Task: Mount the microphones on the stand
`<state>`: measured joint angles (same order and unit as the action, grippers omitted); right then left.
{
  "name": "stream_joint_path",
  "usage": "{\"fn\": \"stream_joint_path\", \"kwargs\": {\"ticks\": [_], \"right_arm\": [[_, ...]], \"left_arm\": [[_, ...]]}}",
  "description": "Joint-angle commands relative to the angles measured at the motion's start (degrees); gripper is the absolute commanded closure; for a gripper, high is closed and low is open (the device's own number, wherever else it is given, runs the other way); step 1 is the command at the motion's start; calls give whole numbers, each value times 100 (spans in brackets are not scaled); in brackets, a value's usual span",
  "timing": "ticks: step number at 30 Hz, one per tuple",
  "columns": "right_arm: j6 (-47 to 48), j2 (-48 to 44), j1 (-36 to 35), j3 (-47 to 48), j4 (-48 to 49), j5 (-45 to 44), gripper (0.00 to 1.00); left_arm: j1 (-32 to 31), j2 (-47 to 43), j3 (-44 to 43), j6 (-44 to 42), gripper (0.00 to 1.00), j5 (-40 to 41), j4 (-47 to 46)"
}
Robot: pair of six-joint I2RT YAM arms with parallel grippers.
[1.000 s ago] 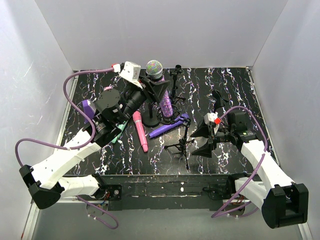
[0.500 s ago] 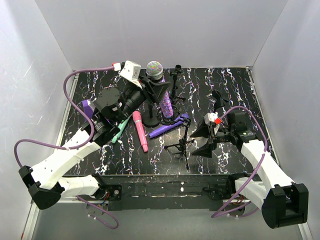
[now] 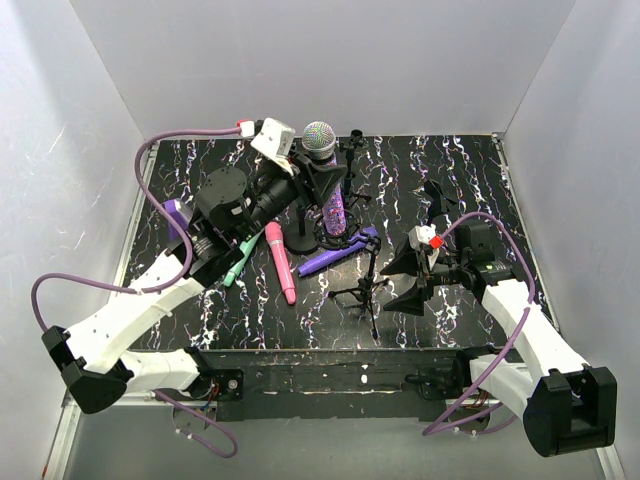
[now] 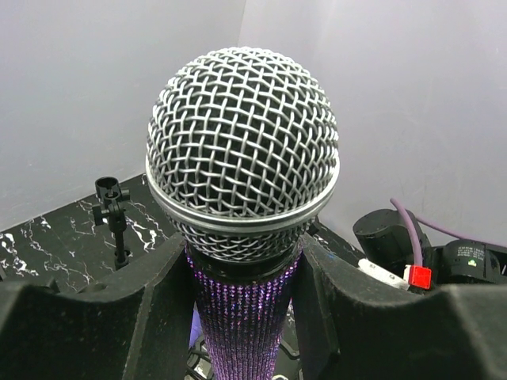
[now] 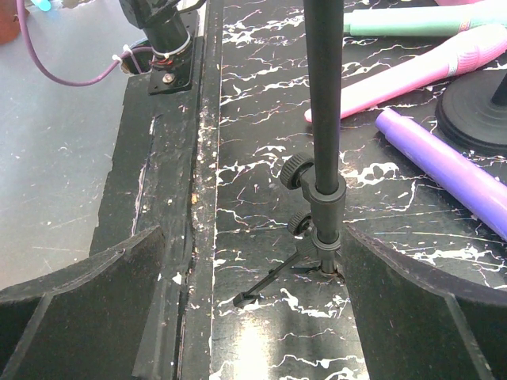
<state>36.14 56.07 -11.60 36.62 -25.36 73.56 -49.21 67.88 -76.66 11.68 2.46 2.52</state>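
The step in hand looks like seating the first mic. The left tool [image 3: 318, 182] is clamped on the glitter mic [image 4: 242, 158], holding it upright, head up, close above the round ring mount at mid-table. The next move likely calls for lowering it straight into that mount without tilting. The right tool [image 5: 253, 269] stands wide apart, with the pole of the tripod stand [image 5: 325, 158] just beyond its fingertips, gripping nothing. The pink mic [image 3: 280, 262], mint mic [image 3: 236, 265] and purple mic [image 3: 335, 253] lie flat nearby. The table [image 3: 460, 170] is black with white marbling. Plain pale walls [image 3: 300, 60] close it in on three sides.
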Motion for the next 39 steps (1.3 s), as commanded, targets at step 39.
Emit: {"fn": "stream_joint_path", "kwargs": {"ticks": [39], "right_arm": [[34, 53, 34, -76, 120, 167, 2]], "left_arm": [[-54, -627, 2568, 467, 100, -246, -893]]}}
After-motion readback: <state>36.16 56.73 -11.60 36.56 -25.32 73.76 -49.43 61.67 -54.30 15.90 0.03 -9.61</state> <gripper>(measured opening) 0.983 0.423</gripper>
